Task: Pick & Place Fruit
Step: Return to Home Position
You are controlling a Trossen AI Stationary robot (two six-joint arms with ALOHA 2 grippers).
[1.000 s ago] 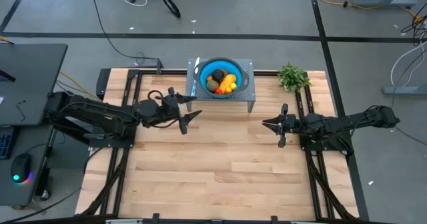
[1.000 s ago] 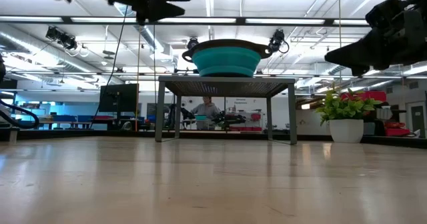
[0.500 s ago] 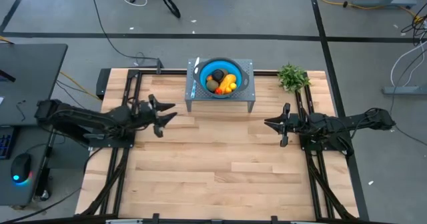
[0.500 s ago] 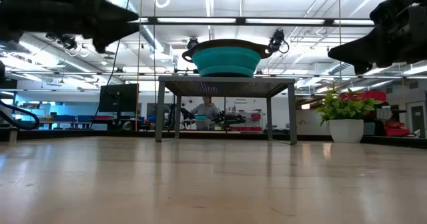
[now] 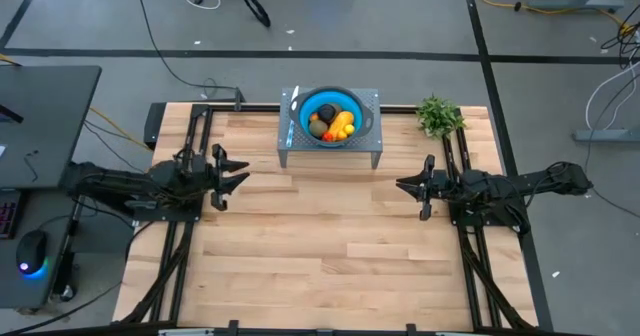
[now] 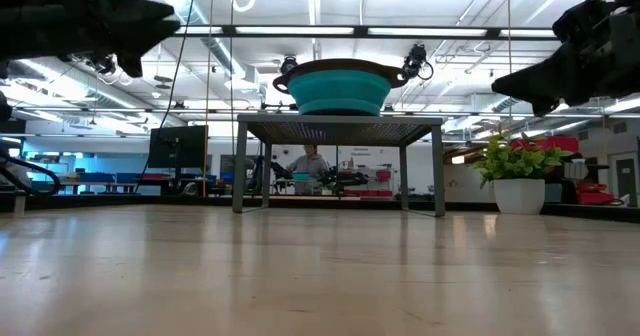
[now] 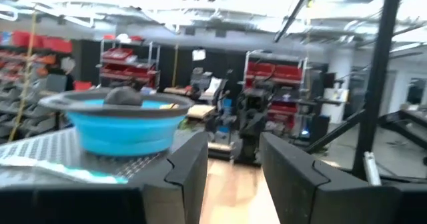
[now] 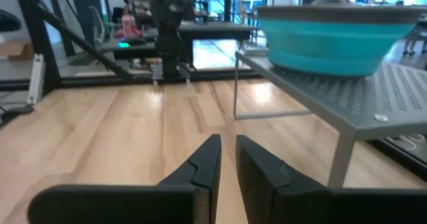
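The fruit (image 5: 331, 123) lies in a blue bowl (image 5: 352, 107) on a grey metal stand (image 5: 290, 148) at the table's far middle: a black round one (image 5: 327, 113), an olive-green one (image 5: 317, 128), a yellow one (image 5: 344, 124) and orange-red bits (image 5: 329, 136). My left gripper (image 5: 240, 172) hovers open near the table's left edge, pointing toward the stand. My right gripper (image 5: 399, 185) hovers to the stand's right and nearer, fingers together but for a narrow slit (image 8: 228, 143). In the left wrist view the black fruit (image 7: 123, 96) tops the bowl's rim.
A small leafy plant in a white pot (image 5: 438, 116) stands at the far right of the table. The stand's legs (image 6: 240, 166) leave a gap beneath it. Bare wooden tabletop (image 5: 330, 246) spreads between and in front of the arms. A person sits far off in the room (image 6: 313, 164).
My left gripper has drawn back from beside the stand's left front corner toward the table's left edge, closing partway. My right arm has kept still, and the fruit and bowl are unmoved.
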